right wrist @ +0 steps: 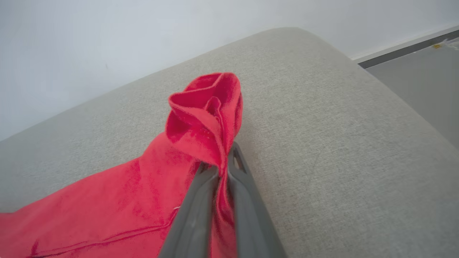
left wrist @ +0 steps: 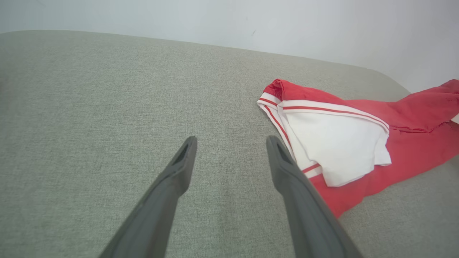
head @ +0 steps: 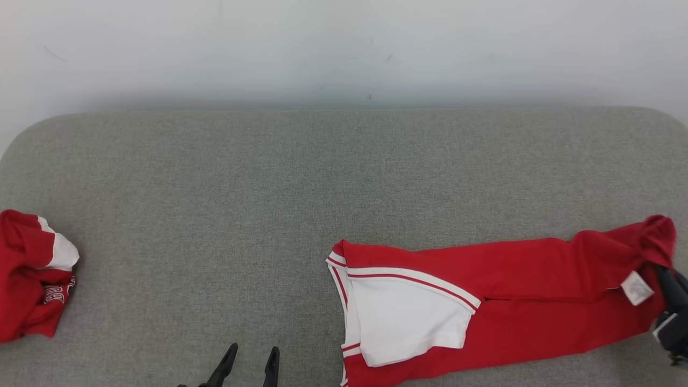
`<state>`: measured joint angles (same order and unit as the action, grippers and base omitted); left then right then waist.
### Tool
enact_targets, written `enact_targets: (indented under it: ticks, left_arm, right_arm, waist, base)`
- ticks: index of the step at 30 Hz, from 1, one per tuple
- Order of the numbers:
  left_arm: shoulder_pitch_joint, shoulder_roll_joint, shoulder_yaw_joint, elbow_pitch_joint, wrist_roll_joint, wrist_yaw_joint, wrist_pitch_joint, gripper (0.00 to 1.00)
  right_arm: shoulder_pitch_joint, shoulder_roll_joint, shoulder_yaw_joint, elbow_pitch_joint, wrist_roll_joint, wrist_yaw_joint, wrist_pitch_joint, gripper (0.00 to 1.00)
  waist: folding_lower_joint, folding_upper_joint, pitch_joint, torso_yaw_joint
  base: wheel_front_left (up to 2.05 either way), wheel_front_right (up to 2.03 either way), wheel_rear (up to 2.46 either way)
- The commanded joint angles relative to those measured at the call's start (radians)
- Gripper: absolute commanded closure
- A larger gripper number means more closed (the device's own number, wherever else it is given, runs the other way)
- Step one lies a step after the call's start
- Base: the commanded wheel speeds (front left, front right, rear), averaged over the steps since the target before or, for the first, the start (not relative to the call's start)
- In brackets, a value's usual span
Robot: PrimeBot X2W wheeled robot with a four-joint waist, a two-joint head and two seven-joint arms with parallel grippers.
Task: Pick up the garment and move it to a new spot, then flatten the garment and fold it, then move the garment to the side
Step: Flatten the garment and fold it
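The garment point(head: 516, 301) is a red top with white panels and red-and-white trim, stretched out long on the grey cushioned surface at the lower right. My right gripper point(right wrist: 222, 157) is shut on a bunched red edge of it at its far right end, near a white label point(head: 637, 287); in the head view that gripper point(head: 666, 279) shows as a dark shape at the right edge. My left gripper point(head: 251, 357) stands open at the bottom middle, just left of the garment's white end point(left wrist: 337, 143), holding nothing.
A second red and white garment point(head: 32, 274) lies crumpled at the left edge. The grey cushioned surface point(head: 269, 188) has rounded far corners against a pale wall. Past its right edge a grey floor point(right wrist: 423, 75) lies lower.
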<state>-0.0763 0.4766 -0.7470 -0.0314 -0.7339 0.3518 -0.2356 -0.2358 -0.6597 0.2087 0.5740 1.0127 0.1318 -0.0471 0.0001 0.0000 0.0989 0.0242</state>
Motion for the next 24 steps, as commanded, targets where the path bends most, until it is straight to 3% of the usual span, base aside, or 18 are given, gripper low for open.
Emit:
enact_targets:
  ticks: [1,12,24]
  left_arm:
    - [-0.001,-0.002,-0.003,0.004,-0.005,-0.002,0.004,0.00]
    - [0.008,-0.014,-0.018,0.023,-0.022,-0.015,0.013,0.00]
    - [-0.011,-0.025,-0.043,0.030,-0.021,-0.037,0.025,0.00]
  right_arm:
    - [0.006,0.004,0.010,-0.023,0.007,-0.002,0.012,1.00]
    - [0.083,0.047,0.058,-0.373,0.018,-0.002,0.127,1.00]
    - [0.062,0.285,0.087,-0.501,-0.123,-0.002,0.234,1.00]
  waist:
    - [-0.0001,0.0000,-0.005,-0.002]
    - [-0.0001,0.0000,-0.033,0.007]
    - [-0.0001,0.0000,-0.047,0.059]
  base:
    - [0.00,0.00,0.00]
    - [0.00,0.00,0.00]
    - [0.00,0.00,0.00]
